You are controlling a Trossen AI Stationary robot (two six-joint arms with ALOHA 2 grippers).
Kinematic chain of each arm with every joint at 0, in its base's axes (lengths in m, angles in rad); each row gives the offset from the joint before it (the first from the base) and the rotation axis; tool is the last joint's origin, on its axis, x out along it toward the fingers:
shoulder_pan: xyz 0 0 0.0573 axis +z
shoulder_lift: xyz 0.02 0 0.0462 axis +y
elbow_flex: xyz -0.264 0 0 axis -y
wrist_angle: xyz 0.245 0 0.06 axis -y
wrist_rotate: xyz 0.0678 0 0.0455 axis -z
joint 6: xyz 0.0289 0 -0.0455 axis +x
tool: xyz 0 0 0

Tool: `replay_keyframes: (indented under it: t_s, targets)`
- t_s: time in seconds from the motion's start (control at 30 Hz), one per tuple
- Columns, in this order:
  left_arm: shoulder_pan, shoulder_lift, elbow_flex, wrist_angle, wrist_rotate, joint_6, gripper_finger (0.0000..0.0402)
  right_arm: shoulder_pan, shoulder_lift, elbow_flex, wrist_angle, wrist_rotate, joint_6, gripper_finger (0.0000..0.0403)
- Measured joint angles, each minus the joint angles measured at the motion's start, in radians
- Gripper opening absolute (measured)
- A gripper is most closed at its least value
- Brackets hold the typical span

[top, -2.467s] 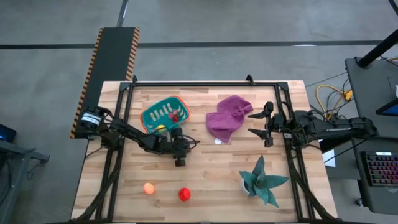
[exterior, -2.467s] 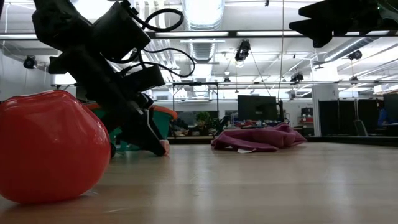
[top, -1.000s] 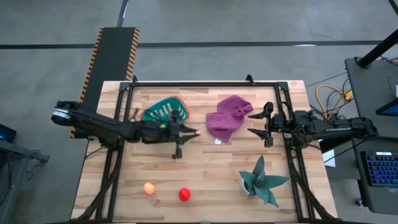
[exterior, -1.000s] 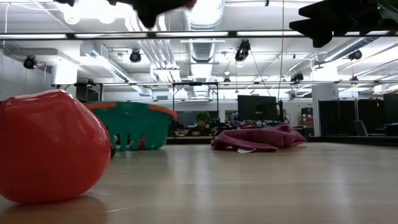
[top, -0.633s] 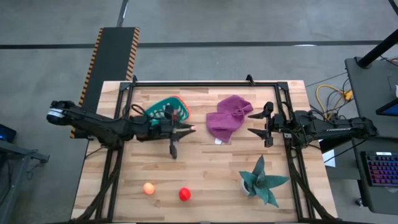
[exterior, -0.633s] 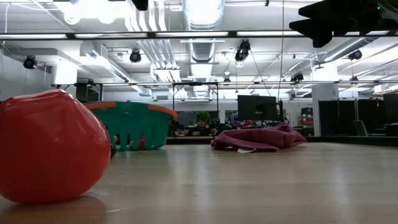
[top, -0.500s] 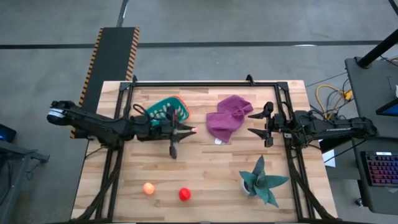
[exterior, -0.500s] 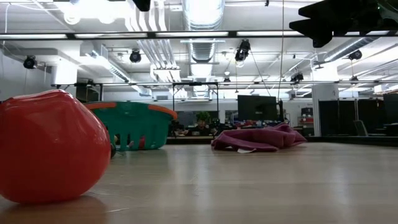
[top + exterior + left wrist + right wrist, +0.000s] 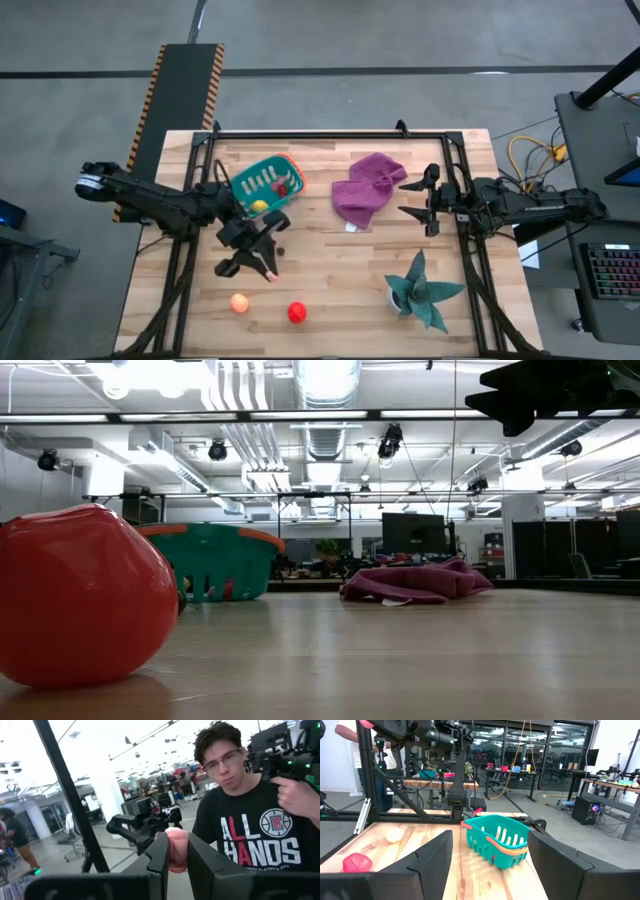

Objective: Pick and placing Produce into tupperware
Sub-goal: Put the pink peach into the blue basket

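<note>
Since a moment ago the left pincer (image 9: 255,262) has swung away from beside the teal tupperware (image 9: 264,181) toward the near side of the counter (image 9: 340,290), above the orange ball (image 9: 239,302) and red ball (image 9: 297,312). In its wrist view its fingers (image 9: 161,852) pinch a small pink bit (image 9: 176,850). The tupperware already holds yellow and red pieces, while the right pincer (image 9: 417,199) waits spread open beside the purple cloth (image 9: 365,186)
</note>
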State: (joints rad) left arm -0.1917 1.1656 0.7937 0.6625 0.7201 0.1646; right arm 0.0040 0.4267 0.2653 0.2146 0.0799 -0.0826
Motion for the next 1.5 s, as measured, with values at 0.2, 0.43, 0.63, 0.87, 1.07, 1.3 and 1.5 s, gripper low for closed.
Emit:
replay_keyframes:
  t_s: [0.2,0.43,0.63,0.87,1.07,1.3,1.5]
  targets:
    - [0.0,-0.001,0.0,0.008,0.005,0.0,0.0029,0.0,0.0,0.0,0.0,0.0,0.0,0.0247]
    - [0.0,-0.001,-0.002,0.008,0.005,0.0,0.0029,0.0,0.0,0.0,0.0,0.0,0.0,0.0247]
    - [0.0,-0.001,-0.002,0.001,0.005,0.0,0.0029,0.0,0.0,0.0,0.0,0.0,0.0,0.0247]
    - [0.0,-0.001,-0.01,-0.015,-0.232,0.01,0.0029,0.0,0.0,0.0,0.0,0.0,0.0,0.0247]
    - [0.0,-0.001,-0.011,-0.094,-0.828,0.048,0.0029,0.0,0.0,0.0,0.0,0.0,0.004,0.0247]
    - [0.0,-0.001,-0.011,-0.125,-1.481,0.174,0.0029,0.0,0.0,0.0,0.0,0.0,0.004,0.0246]
    - [0.001,0.023,-0.009,-0.036,-1.949,0.505,0.0029,0.0,0.0,0.0,0.0,0.0,0.004,0.0246]
